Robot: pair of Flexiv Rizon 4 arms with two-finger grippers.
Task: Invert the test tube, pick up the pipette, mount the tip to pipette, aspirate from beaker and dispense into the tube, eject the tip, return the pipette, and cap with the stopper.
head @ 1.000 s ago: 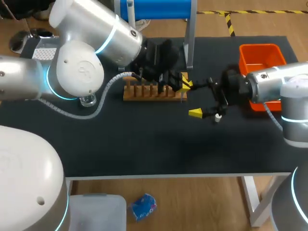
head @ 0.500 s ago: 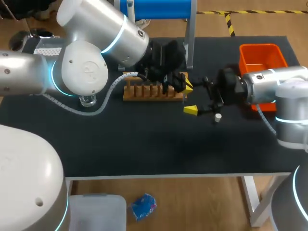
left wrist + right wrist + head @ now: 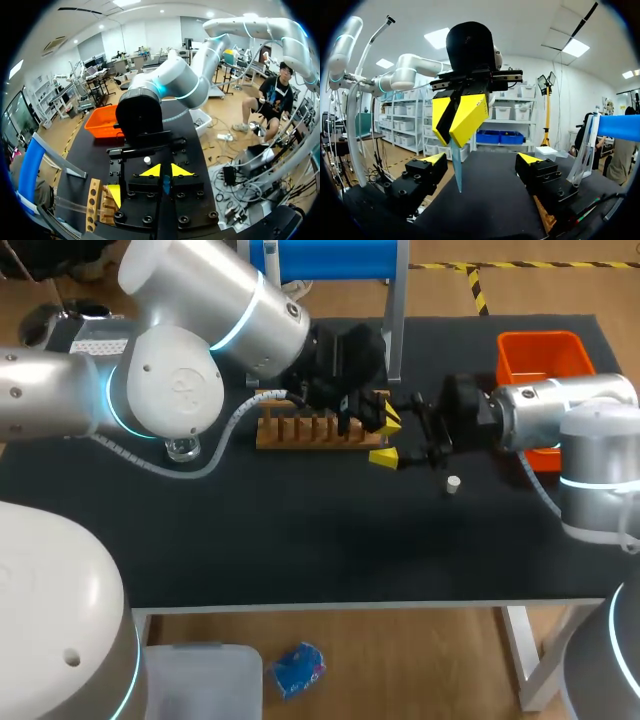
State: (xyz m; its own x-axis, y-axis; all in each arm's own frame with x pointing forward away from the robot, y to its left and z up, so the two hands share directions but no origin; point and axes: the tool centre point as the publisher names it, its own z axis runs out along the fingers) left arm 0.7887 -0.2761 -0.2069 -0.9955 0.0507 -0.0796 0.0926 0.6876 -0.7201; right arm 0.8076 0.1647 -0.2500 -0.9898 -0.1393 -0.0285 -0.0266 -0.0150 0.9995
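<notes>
My left gripper (image 3: 380, 415) hangs over the right end of the wooden rack (image 3: 320, 430), shut on a thin clear test tube (image 3: 456, 172) that points down from its yellow tips. In the left wrist view the tube (image 3: 165, 186) shows as a sliver between my left gripper's (image 3: 165, 171) tips. My right gripper (image 3: 388, 437) faces it from the right, open wide, fingers on either side of the tube without touching it. In the right wrist view the tube hangs ahead of my right gripper (image 3: 480, 160). A small white stopper (image 3: 453, 483) lies on the mat under my right wrist.
An orange bin (image 3: 540, 360) stands at the back right behind my right arm. A glass beaker (image 3: 181, 450) sits left of the rack, partly hidden by my left arm. A blue stand (image 3: 320, 255) rises behind the rack.
My right gripper has moved left toward the rack and now brackets the tube held by my left gripper. The stopper has stayed on the mat. The left arm shifted slightly early on.
</notes>
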